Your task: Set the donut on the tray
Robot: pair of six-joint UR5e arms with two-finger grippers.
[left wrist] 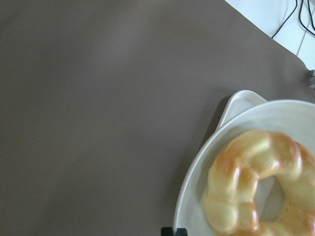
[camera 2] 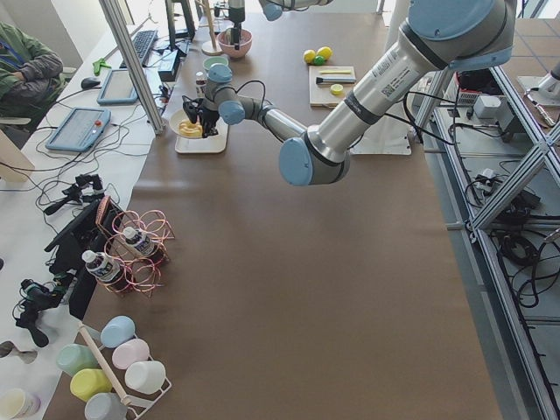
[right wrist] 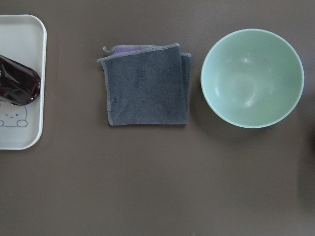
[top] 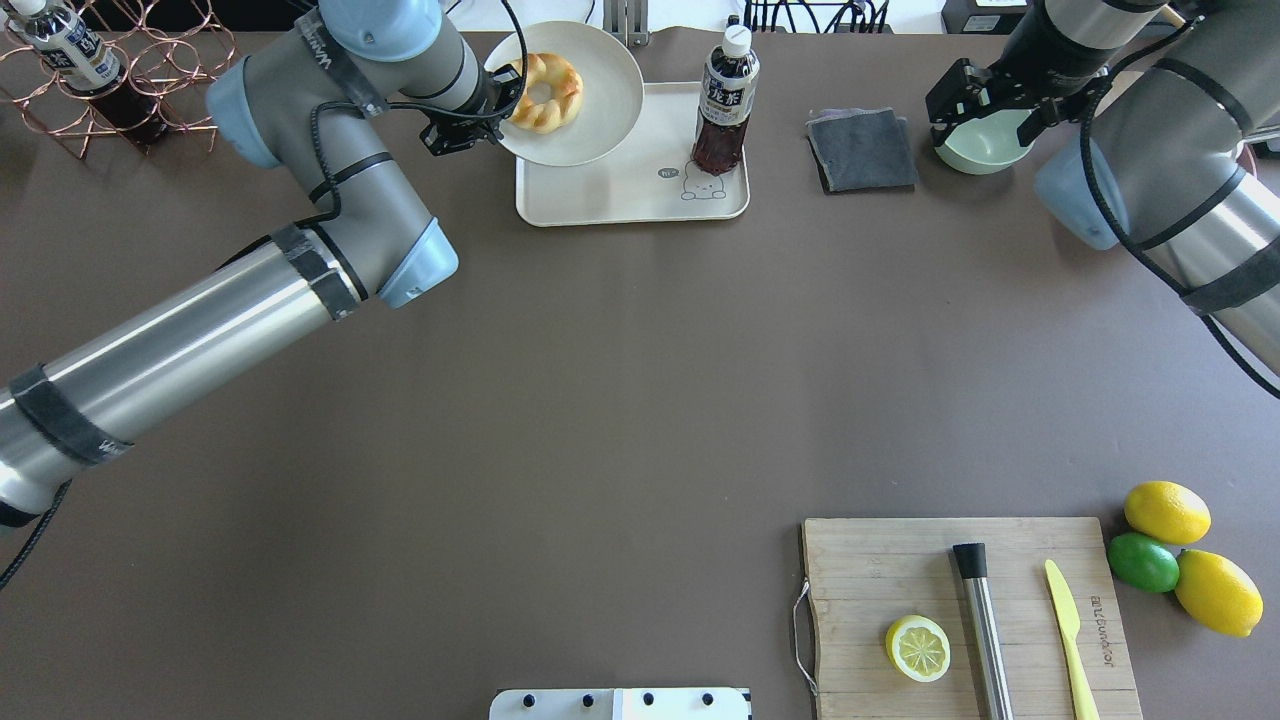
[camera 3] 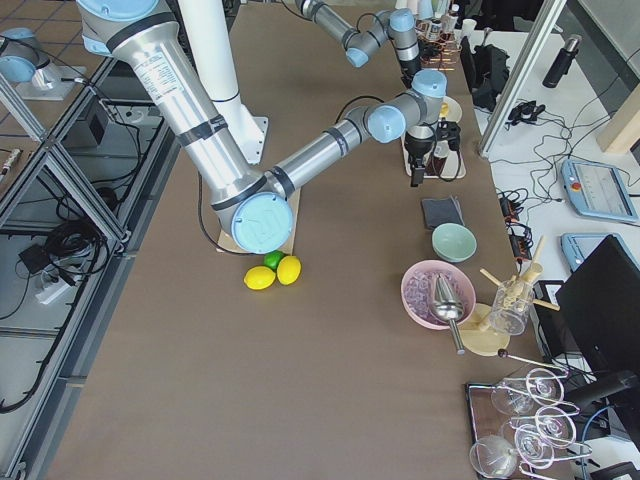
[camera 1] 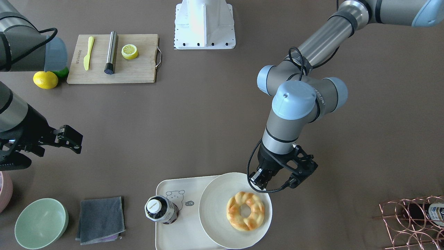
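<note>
The golden braided donut (camera 1: 245, 210) lies on a round white plate (camera 1: 215, 208) that is held in the air over one end of the cream tray (camera 1: 184, 229) with the bear drawing. It does not touch the tray itself. My left gripper (camera 1: 279, 178) grips the plate's rim, nearly closed. The left wrist view shows the donut (left wrist: 246, 182), the plate (left wrist: 197, 206) and a tray corner (left wrist: 236, 101). My right gripper (camera 1: 78, 140) is open and empty, far off, above bare table near the green bowl (top: 985, 150). From overhead the donut (top: 545, 90) and tray (top: 620, 190) are at the table's far side.
A dark drink bottle (camera 1: 161, 209) stands on the tray. A grey cloth (camera 1: 100, 219) and the green bowl (camera 1: 41, 223) lie beside it. A wooden cutting board (camera 1: 138, 69) holds a lemon half (camera 1: 129, 51), a knife and a metal rod. A copper wire rack (camera 1: 412, 218) stands near the left arm.
</note>
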